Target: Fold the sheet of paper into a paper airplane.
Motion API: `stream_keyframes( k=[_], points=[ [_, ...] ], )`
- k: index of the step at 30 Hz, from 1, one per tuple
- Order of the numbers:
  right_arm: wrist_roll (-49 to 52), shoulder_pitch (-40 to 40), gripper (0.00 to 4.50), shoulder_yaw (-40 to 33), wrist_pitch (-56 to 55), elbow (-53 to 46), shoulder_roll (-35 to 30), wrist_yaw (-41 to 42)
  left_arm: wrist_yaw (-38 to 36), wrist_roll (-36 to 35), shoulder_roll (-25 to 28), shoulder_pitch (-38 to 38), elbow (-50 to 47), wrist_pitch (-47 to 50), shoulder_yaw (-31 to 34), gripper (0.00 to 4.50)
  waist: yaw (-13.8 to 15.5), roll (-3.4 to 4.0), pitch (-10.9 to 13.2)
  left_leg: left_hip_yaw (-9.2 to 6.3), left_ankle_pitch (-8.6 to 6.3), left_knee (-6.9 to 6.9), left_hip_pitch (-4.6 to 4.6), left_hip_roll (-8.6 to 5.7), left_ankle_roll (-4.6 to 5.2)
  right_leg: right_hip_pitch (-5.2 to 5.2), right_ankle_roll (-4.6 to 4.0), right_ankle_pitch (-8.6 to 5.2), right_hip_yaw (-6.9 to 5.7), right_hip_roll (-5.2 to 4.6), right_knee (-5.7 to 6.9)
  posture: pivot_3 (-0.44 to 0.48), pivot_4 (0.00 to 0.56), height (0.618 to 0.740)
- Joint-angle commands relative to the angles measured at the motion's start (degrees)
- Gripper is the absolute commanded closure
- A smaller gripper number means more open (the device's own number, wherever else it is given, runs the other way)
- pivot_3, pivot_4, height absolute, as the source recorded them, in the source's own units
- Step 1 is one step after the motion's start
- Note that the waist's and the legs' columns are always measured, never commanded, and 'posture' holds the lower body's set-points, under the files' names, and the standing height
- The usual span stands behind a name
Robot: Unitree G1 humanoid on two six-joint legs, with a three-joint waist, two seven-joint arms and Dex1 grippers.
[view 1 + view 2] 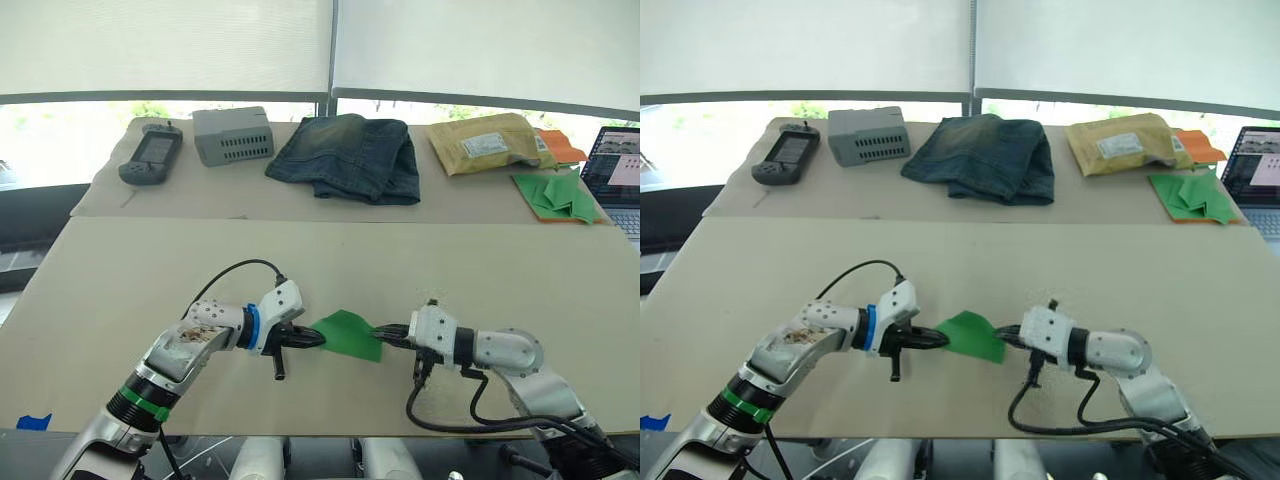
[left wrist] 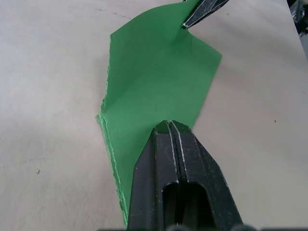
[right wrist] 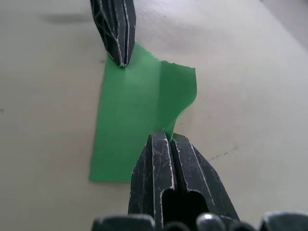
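The bright green sheet of paper [image 1: 347, 334] is held between my two grippers just above the near table, partly folded with layered edges and a crease down its middle. My left gripper [image 1: 318, 338] is shut on the sheet's left edge, seen close up in the left wrist view [image 2: 169, 124]. From the other side, my right gripper [image 1: 381, 333] is shut on its right edge [image 3: 168, 134]. One corner of the sheet [image 3: 185, 91] curls upward beside the right fingers. No finished paper airplane shape shows.
On the far table lie a black handheld device [image 1: 152, 154], a grey box [image 1: 232, 134], folded jeans [image 1: 350, 156], a yellow-brown padded envelope [image 1: 488, 142], a heap of green paper pieces [image 1: 555, 193] and a laptop [image 1: 614, 172]. The beige table [image 1: 120, 290] spreads wide around the grippers.
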Motion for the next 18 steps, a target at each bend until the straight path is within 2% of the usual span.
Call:
stream_keyframes(
  k=[1, 6, 13, 18],
  points=[
    [-5.1, 1.4, 4.47, 1.0, -11.9, 2.0, -0.5, -2.4, -0.1, 1.9, 0.4, 0.8, 1.6, 1.0, -1.8, 4.5, 0.0, 0.0, 0.0, 0.0, 0.0, 0.0, 0.01, 0.0, 0.0, 0.01, 0.0, 0.0, 0.0, 0.0, 0.0, 0.0, 0.15, 0.728],
    [-9.2, 3.6, 4.47, 2.2, -19.2, 6.3, -0.5, -5.0, -0.1, 2.0, 0.7, 1.0, 1.6, 1.0, -1.4, 4.5, 0.0, 0.02, 0.0, -0.01, 0.0, 0.0, 0.04, 0.01, 0.0, 0.03, -0.02, 0.0, 0.01, 0.0, 0.02, 0.0, 0.15, 0.728],
    [-19.3, 3.2, 4.47, 2.4, -27.3, 12.9, -0.5, -14.1, -0.1, 1.1, 0.7, 1.4, 1.1, 1.8, -0.8, 4.5, 0.0, 0.02, 0.0, -0.01, 0.0, 0.0, 0.13, 0.01, 0.0, 0.12, -0.03, -0.01, 0.03, -0.02, 0.03, 0.0, 0.15, 0.728],
    [-21.1, 3.2, 4.47, 4.2, -28.3, 14.3, -0.9, -15.4, 0.2, -2.0, -0.6, 0.9, 0.9, 1.1, 3.8, 4.5, -0.1, -0.17, -0.2, -0.02, 0.0, 0.0, 0.19, 0.05, 0.0, 0.15, -0.06, -0.01, 0.03, 0.01, 0.05, 0.0, 0.15, 0.728]
  ],
)
